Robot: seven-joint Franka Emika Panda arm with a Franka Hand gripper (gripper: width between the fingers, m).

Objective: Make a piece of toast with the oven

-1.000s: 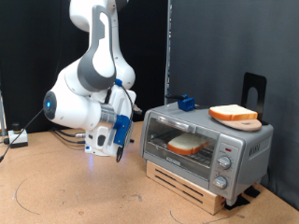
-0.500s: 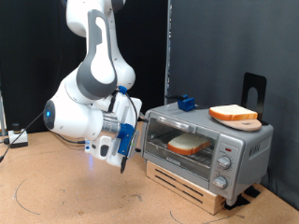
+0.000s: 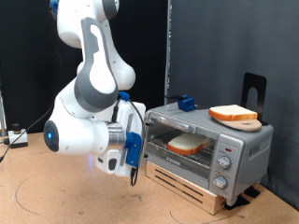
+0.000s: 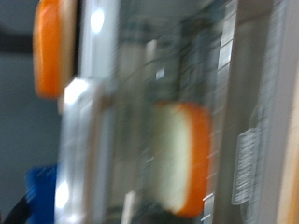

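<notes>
The silver-grey oven (image 3: 245, 149) stands at the exterior view's right with its glass door shut. One piece of toast (image 3: 190, 144) lies on the rack inside and shows through the glass. A second slice (image 3: 234, 114) lies on a round wooden board on the oven's top. My gripper (image 3: 133, 166) hangs low, just left of the oven's front and near the door, with nothing visible between its fingers. The wrist view is blurred. It shows the slice inside (image 4: 182, 159), the door's bar handle (image 4: 79, 140) and the top slice's orange crust (image 4: 47, 47), but no fingers.
The oven rests on a wooden crate (image 3: 201, 191) on the brown table. A small blue object (image 3: 187, 102) sits on the oven's top at the back, and a black stand (image 3: 252, 89) rises behind the top slice. Two knobs (image 3: 224, 163) are on the panel at the exterior view's right.
The arm has swung to the exterior view's right, bringing the gripper closer to the oven door. The oven and both slices have not moved.
</notes>
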